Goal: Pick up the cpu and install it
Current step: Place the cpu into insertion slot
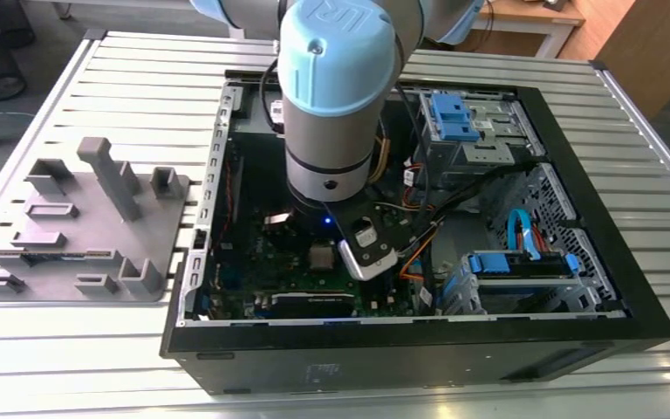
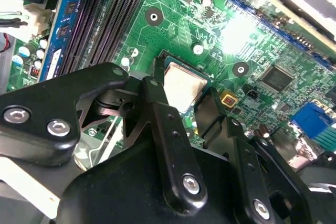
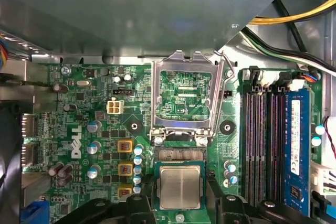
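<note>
One arm (image 1: pixel 329 105) reaches down into the open computer case (image 1: pixel 428 349). We take the silver socket bracket (image 3: pixel 185 98) on the green motherboard (image 3: pixel 84 108) as our landmark. That bracket stands swung open, and through its window we see bare board.

Just beside the bracket's hinge end lies the cpu (image 3: pixel 180 186). It is flat, with its shiny top upward and its edges parallel to the bracket's.

In the second wrist view the black gripper (image 2: pixel 184 90) is down around the cpu, close against two opposite sides of it. It clasps the chip.

Several black memory slots (image 3: pixel 260 140) run alongside the bracket, near it. A blue memory stick (image 3: pixel 296 150) sits in the row farthest from the bracket. Yellow cables (image 3: pixel 294 17) cross beyond the bracket's free end, well apart from the cpu.

In the exterior view a grey fixture plate (image 1: pixel 79 227) with upright blocks lies well apart from the bracket. It sits outside the case, to the exterior view's left, on the slatted metal table (image 1: pixel 79 367) that also carries the case.
</note>
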{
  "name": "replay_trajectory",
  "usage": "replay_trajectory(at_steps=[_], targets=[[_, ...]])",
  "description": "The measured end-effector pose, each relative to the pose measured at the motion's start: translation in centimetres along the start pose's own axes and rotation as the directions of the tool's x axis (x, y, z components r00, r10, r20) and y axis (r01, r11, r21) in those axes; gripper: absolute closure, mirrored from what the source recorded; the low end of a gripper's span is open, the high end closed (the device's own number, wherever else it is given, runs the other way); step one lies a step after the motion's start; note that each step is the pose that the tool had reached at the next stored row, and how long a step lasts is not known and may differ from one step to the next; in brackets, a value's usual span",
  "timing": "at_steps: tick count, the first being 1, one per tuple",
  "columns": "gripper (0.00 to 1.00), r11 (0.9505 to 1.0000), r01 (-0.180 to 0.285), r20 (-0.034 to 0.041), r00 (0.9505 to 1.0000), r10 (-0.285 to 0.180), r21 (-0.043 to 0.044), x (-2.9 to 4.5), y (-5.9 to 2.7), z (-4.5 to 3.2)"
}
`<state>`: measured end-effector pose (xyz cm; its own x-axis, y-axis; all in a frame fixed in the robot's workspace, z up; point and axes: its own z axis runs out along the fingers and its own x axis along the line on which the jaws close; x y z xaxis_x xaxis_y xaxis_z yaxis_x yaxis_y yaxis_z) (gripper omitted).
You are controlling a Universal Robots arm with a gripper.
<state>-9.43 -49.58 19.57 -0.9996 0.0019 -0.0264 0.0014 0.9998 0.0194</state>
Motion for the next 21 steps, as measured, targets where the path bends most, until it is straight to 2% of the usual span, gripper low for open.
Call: replay_trajectory(at_steps=[11, 21], targets=[[0.53, 1.0, 0.0, 0.0, 1.0, 0.0, 0.0, -0.31, 0.11, 0.21], [0.53, 1.0, 0.0, 0.0, 1.0, 0.0, 0.0001, -0.19, 0.12, 0.35]])
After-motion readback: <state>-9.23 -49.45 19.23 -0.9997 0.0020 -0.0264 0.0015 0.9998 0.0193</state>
